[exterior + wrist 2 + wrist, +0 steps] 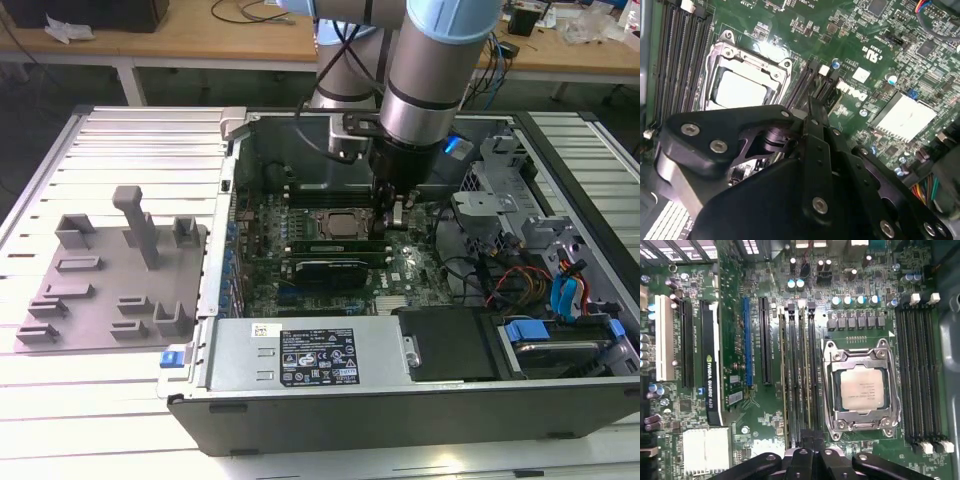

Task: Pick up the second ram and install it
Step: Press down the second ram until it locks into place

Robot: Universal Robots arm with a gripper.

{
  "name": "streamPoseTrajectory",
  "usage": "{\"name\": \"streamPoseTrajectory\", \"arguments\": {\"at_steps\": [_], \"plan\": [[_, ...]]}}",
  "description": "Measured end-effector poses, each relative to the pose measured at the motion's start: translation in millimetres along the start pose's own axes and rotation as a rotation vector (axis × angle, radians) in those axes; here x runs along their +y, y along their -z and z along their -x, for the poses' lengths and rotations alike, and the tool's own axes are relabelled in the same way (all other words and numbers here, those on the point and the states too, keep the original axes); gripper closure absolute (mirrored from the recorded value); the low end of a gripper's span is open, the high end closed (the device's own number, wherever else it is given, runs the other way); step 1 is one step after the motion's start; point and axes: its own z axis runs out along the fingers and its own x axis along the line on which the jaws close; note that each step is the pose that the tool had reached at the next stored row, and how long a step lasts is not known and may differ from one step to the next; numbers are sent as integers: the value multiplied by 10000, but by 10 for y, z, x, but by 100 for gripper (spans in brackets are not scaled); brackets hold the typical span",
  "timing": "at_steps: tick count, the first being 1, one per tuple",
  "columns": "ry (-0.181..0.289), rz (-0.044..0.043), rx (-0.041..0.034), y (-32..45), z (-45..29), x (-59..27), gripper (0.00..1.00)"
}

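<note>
The second ram (806, 370) stands edge-on in a slot beside the CPU socket (862, 387), a thin green stick running up to my fingertips. My gripper (807, 442) is shut, its tips together on the near end of that stick. Another thin stick (784, 370) sits two slots over. In the exterior view my gripper (397, 218) reaches down into the open computer case, at the exterior view's right end of the ram (340, 243), just to the right of the CPU socket (335, 222). In the second wrist view the closed fingertips (816, 107) meet over the dark slots next to the socket (747, 85).
A grey plastic tray (110, 270) with upright holders lies on the table at the exterior view's left. A black-covered expansion card (710, 365) stands near the slots. The power supply (300, 355), drive cage and cables (520, 280) crowd the case's front and right.
</note>
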Motion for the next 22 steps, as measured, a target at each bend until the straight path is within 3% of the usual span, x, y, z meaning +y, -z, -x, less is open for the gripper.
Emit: {"name": "streamPoseTrajectory", "arguments": {"at_steps": [9, 11, 13, 16, 19, 22], "plan": [[3, 11, -52, -132, 5, -20, 92], [3, -14, -87, -104, 9, -17, 92], [3, -45, -62, -58, 5, 8, 92], [5, -95, -65, -67, -5, 169, 92], [4, -141, -70, -96, -21, 458, 92], [6, -167, -68, -118, -33, 645, 92]]}}
